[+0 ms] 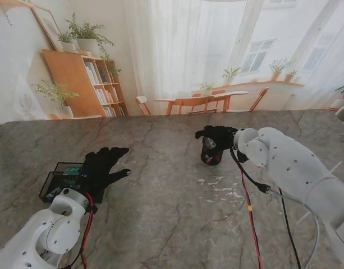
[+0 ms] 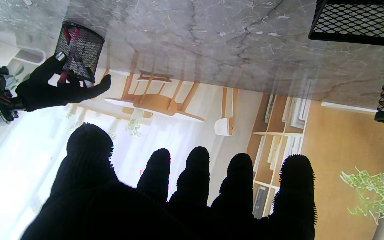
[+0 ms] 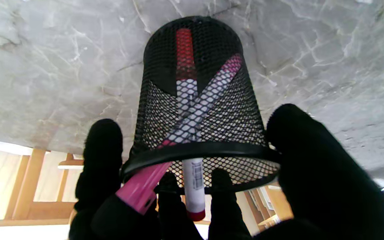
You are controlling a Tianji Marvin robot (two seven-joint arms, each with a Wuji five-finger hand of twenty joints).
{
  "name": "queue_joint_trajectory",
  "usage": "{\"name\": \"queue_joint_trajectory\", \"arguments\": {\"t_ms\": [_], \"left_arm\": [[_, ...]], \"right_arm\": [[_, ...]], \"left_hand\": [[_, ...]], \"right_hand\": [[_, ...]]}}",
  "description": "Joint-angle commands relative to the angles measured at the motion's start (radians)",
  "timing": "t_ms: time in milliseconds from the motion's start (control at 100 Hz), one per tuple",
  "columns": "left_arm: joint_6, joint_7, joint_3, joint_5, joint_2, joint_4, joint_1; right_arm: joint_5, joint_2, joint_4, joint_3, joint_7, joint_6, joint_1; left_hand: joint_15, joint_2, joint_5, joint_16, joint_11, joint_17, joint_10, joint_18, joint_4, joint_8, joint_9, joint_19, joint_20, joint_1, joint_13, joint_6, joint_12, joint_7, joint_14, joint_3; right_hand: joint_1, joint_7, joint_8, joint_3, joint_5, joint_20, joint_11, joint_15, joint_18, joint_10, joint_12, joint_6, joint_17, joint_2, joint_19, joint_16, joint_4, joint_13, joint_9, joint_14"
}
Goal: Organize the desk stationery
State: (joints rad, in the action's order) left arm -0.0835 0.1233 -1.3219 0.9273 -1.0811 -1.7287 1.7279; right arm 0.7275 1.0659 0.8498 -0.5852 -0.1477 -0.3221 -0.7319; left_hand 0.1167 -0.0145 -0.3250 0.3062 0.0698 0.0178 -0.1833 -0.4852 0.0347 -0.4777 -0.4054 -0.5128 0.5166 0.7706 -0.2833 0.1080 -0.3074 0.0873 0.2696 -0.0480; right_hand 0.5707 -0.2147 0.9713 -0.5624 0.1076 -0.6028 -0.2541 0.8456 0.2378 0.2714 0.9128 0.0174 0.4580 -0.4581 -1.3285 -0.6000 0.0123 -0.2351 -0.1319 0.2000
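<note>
From the stand, a grey marble table (image 1: 172, 185). The right hand (image 1: 219, 139), in a black glove, is closing around a black mesh pen cup (image 1: 211, 154) standing on the table right of centre. The left hand (image 1: 101, 168) is released, fingers spread, over a black mesh tray (image 1: 54, 182) at the left.

Left wrist view – the splayed fingers (image 2: 195, 173) grasp nothing; mesh tray walls (image 2: 355, 21) show nearby, and the pen cup (image 2: 78, 50) well apart.

Right wrist view – the gloved fingers (image 3: 102, 150) are closing around the cup's rim (image 3: 205, 150); a pink marker (image 3: 145, 186) and a red-and-white marker (image 3: 192, 186) cross inside.
</note>
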Motion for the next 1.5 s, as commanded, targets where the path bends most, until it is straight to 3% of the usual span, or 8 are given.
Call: {"name": "queue_joint_trajectory", "arguments": {"t_ms": [0,150,250,520,830,930,1380,1490], "left_arm": [[0.004,0.006,0.004,-0.003,-0.005,0.004,0.002],[0.004,0.015,0.002,-0.003,-0.006,0.006,0.003],[0.003,0.019,0.001,-0.003,-0.007,0.006,0.005],[0.001,0.024,-0.001,-0.002,-0.007,0.008,0.006],[-0.002,0.033,-0.004,-0.001,-0.008,0.007,0.009],[-0.003,0.033,-0.005,-0.002,-0.009,0.007,0.010],[-0.010,0.047,-0.013,0.001,-0.010,0.006,0.018],[-0.013,0.053,-0.016,0.002,-0.010,0.006,0.021]], "right_arm": [[0.005,0.005,-0.007,0.001,-0.006,-0.011,0.007],[-0.006,0.015,-0.037,0.017,0.034,-0.043,0.017],[-0.014,0.024,-0.062,0.032,0.068,-0.069,0.023],[-0.033,0.035,-0.066,0.049,0.089,-0.139,0.023],[-0.072,0.066,-0.033,0.049,0.136,-0.185,-0.018],[-0.088,0.080,-0.022,0.052,0.158,-0.184,-0.034],[-0.107,0.136,0.000,0.109,0.249,-0.270,-0.038],[-0.091,0.140,0.019,0.122,0.259,-0.292,-0.031]], "left_hand": [[0.008,-0.057,-0.009,0.006,0.000,-0.003,0.000,0.012,0.013,-0.015,-0.009,-0.020,0.028,0.023,-0.018,-0.002,-0.018,0.008,-0.012,0.007],[0.011,-0.063,-0.010,0.012,0.001,-0.002,-0.001,0.016,0.013,-0.016,-0.011,-0.032,0.037,0.026,-0.022,0.001,-0.020,0.009,-0.013,0.006],[0.012,-0.064,-0.011,0.015,0.001,-0.003,-0.001,0.019,0.013,-0.017,-0.010,-0.037,0.042,0.029,-0.022,0.002,-0.021,0.009,-0.011,0.005],[0.013,-0.066,-0.012,0.021,0.001,-0.005,-0.001,0.022,0.013,-0.019,-0.009,-0.044,0.050,0.030,-0.023,0.002,-0.023,0.010,-0.013,0.004],[0.014,-0.067,-0.012,0.025,0.001,-0.004,-0.001,0.026,0.013,-0.021,-0.009,-0.047,0.056,0.029,-0.026,0.003,-0.024,0.010,-0.014,0.004],[0.014,-0.067,-0.012,0.026,0.001,-0.005,-0.002,0.026,0.013,-0.021,-0.009,-0.046,0.057,0.029,-0.026,0.003,-0.025,0.010,-0.013,0.003],[0.014,-0.071,-0.013,0.029,0.001,-0.006,0.000,0.030,0.013,-0.022,-0.010,-0.049,0.062,0.025,-0.026,0.003,-0.025,0.010,-0.015,0.004],[0.014,-0.070,-0.014,0.029,0.001,-0.006,-0.002,0.030,0.013,-0.022,-0.010,-0.049,0.063,0.026,-0.026,0.004,-0.025,0.010,-0.014,0.004]], "right_hand": [[0.048,-0.078,0.126,-0.034,-0.057,-0.023,-0.102,0.089,-0.090,0.015,0.062,-0.020,0.082,-0.008,-0.061,-0.041,0.046,-0.032,-0.018,-0.043],[0.089,-0.257,0.227,-0.120,0.002,-0.004,-0.380,0.220,-0.233,-0.027,0.069,-0.049,0.256,-0.044,-0.100,-0.093,0.079,-0.207,-0.175,-0.128],[0.083,-0.380,0.243,-0.241,0.067,0.023,-0.518,0.256,-0.313,-0.081,0.033,-0.056,0.380,-0.076,-0.102,-0.087,0.059,-0.365,-0.331,-0.191],[0.076,-0.589,0.127,-0.310,0.121,0.004,-0.594,0.285,-0.361,-0.111,-0.016,-0.085,0.499,-0.099,-0.069,-0.089,0.039,-0.482,-0.435,-0.227],[0.075,-0.629,0.111,-0.309,0.126,-0.002,-0.607,0.300,-0.351,-0.110,-0.012,-0.089,0.528,-0.099,-0.062,-0.094,0.037,-0.504,-0.453,-0.227],[0.071,-0.644,0.101,-0.291,0.129,-0.001,-0.602,0.298,-0.277,-0.102,-0.014,-0.087,0.490,-0.089,-0.044,-0.094,0.028,-0.487,-0.444,-0.213],[0.088,-0.663,0.080,-0.294,0.169,0.015,-0.604,0.306,-0.218,-0.087,-0.013,-0.092,0.445,-0.105,-0.084,-0.090,0.029,-0.477,-0.448,-0.190],[0.085,-0.648,0.062,-0.291,0.182,0.021,-0.595,0.316,-0.167,-0.084,-0.016,-0.094,0.418,-0.111,-0.120,-0.096,0.020,-0.464,-0.442,-0.171]]}}
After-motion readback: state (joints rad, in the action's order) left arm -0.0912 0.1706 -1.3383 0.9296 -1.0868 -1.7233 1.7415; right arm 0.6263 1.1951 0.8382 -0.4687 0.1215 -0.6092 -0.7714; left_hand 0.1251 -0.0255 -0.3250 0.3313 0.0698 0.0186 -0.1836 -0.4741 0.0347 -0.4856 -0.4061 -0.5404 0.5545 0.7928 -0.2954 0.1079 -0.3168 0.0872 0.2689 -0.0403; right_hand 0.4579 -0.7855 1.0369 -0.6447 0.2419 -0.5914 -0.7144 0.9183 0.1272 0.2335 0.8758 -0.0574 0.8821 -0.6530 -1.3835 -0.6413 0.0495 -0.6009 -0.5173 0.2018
